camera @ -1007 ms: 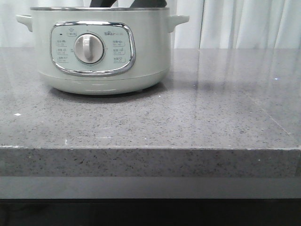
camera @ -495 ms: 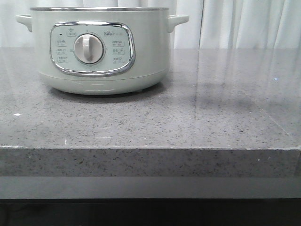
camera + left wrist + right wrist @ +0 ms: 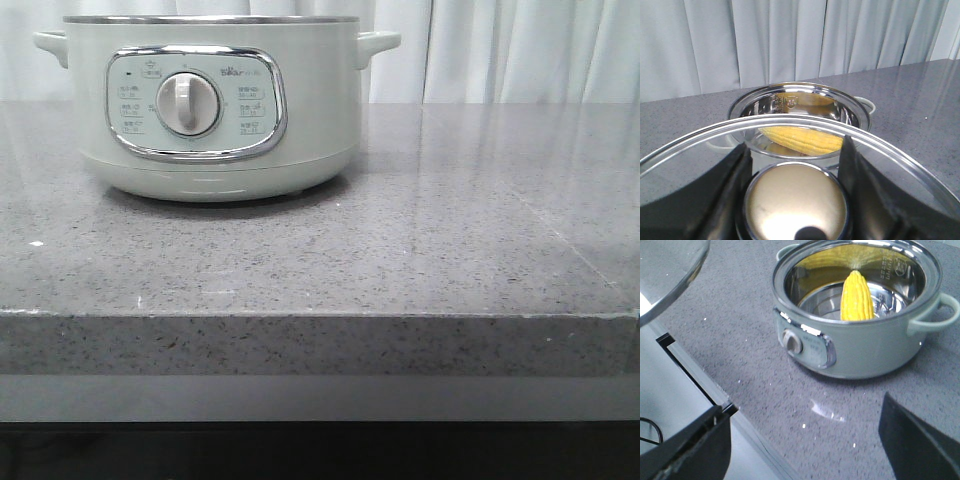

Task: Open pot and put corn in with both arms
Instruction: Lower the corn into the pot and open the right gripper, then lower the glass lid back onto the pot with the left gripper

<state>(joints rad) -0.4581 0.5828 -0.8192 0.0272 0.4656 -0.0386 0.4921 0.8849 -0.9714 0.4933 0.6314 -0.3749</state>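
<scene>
The pale green-white pot (image 3: pixel 215 110) stands on the grey counter at the back left, its lid off. It also shows in the right wrist view (image 3: pixel 860 310) and the left wrist view (image 3: pixel 800 117). The yellow corn (image 3: pixel 856 296) lies inside the pot's metal bowl, also seen through the lid (image 3: pixel 802 139). My left gripper (image 3: pixel 795 192) is shut on the knob (image 3: pixel 796 202) of the glass lid (image 3: pixel 685 150) and holds it up, off the pot. My right gripper (image 3: pixel 805 440) is open and empty above the counter, in front of the pot. Neither gripper shows in the front view.
The grey speckled counter (image 3: pixel 400 250) ends at a front edge (image 3: pixel 320 315). White curtains (image 3: pixel 500 50) hang behind it. The lid's rim shows at the corner of the right wrist view (image 3: pixel 670 275).
A second ago dark arm parts showed above the pot's rim in the front view; they have since left that view. The pot has not moved.
</scene>
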